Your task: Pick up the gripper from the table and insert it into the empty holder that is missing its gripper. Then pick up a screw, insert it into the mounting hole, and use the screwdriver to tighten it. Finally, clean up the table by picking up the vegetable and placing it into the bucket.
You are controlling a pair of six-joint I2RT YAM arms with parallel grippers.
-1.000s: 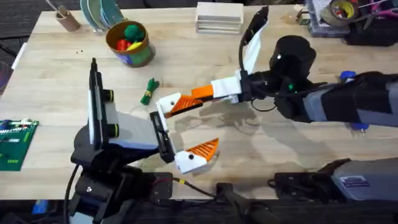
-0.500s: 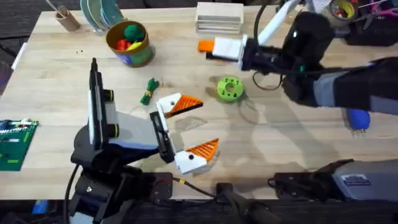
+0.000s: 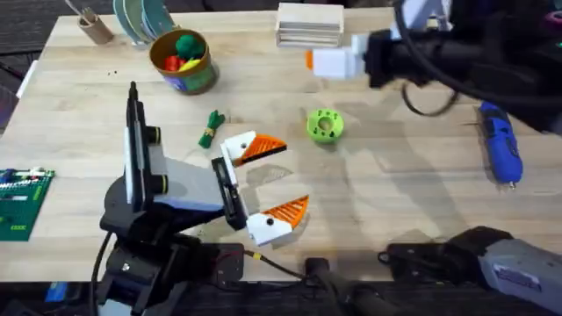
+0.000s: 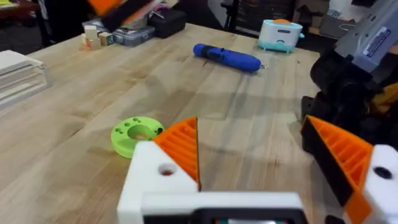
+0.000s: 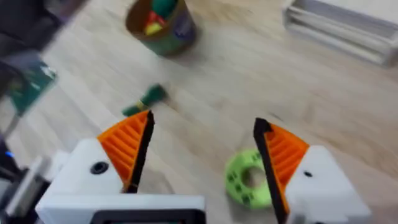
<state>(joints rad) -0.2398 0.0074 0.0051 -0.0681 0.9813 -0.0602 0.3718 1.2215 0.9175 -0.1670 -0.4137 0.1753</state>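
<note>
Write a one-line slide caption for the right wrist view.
Open right tool hangs above the wooden table, green disc below, small green vegetable and filled bucket beyond.

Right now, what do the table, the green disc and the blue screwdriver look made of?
Table: wood, light matte planks with visible grain and seams. Green disc: probably plastic, uniform bright green with clean round holes, dull sheen. Screwdriver: likely a plastic shell, smooth glossy blue with a darker band; the tip material is too small to tell.
</note>
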